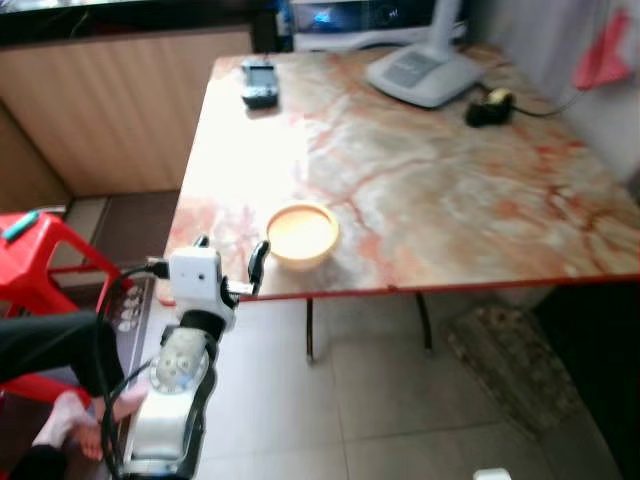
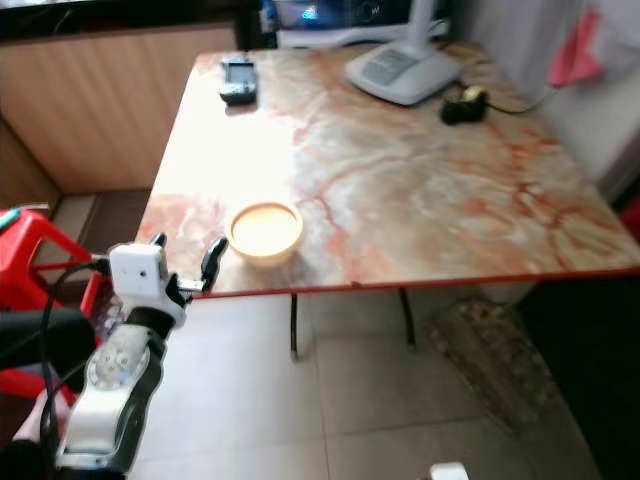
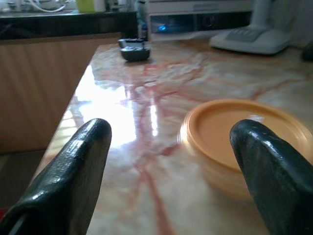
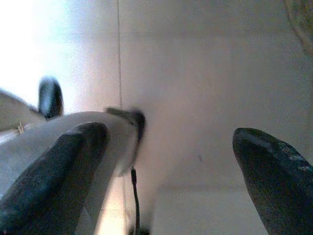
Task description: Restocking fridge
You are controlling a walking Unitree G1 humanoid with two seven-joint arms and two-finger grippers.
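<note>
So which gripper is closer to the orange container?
Left. The left gripper, open, is at the table edge beside the orange container; the right gripper points at the floor.

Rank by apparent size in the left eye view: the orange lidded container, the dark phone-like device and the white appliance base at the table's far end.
1. White appliance base, largest, though farthest away.
2. Orange lidded container, near the front edge.
3. Dark phone-like device, smallest; it lies far back, so its nearness to the container's size is unsure.
</note>
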